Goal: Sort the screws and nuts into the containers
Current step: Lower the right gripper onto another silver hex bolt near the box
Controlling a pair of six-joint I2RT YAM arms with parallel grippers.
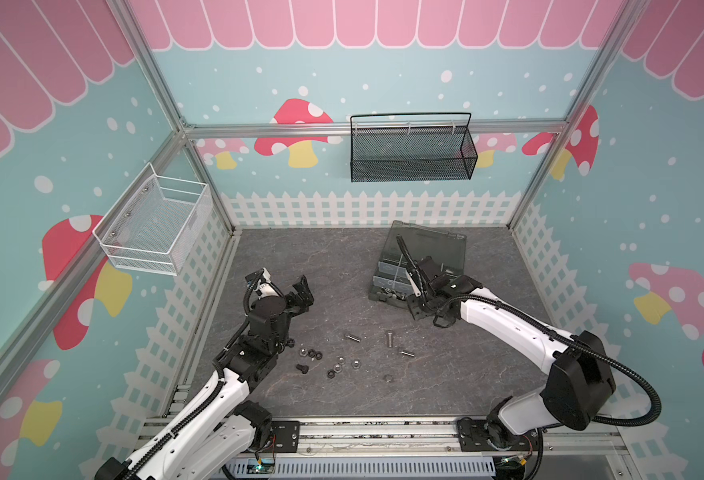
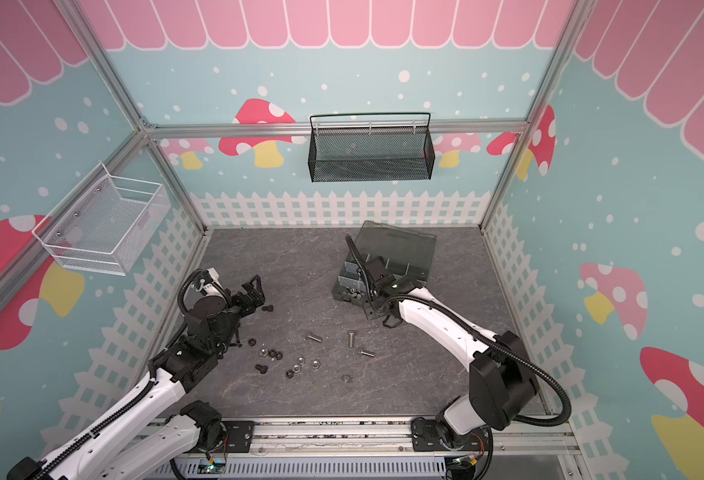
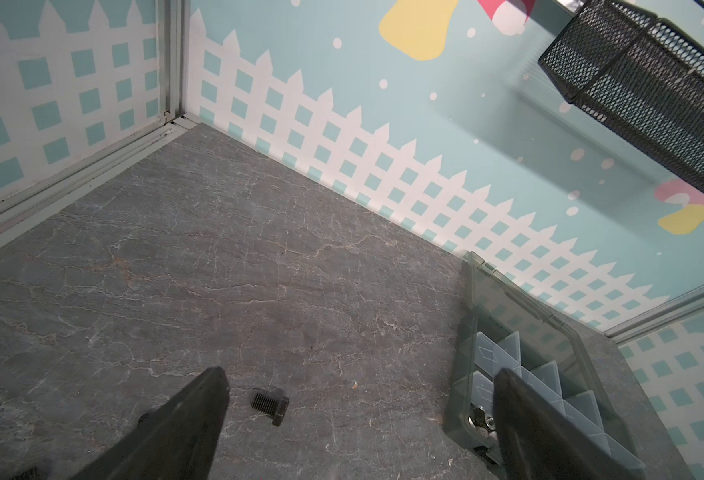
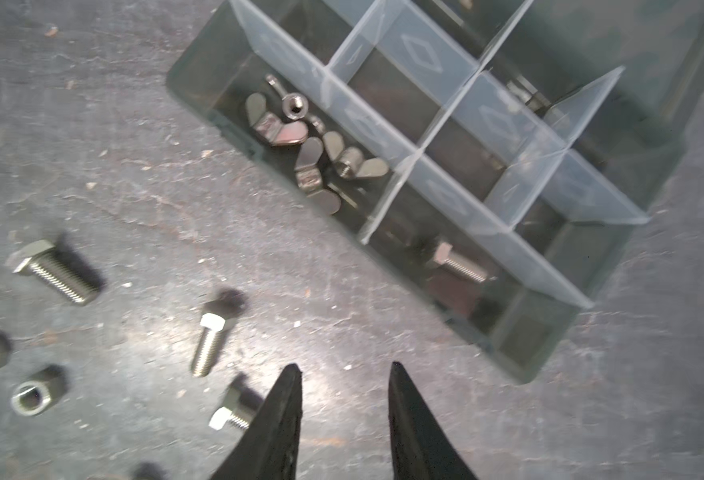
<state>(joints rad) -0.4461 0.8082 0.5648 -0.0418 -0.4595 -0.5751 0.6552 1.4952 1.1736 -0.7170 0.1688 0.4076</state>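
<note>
Screws (image 4: 211, 338), silver hex-headed or stubby black; left tool (image 3: 360, 376) wide apart, right tool (image 4: 344, 368) narrowly apart, both empty.

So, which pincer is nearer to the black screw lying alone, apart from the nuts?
Left. The left pincer hangs open right by the black screw, which lies close to one finger. The right pincer is far across the table, beside the organizer box.
</note>
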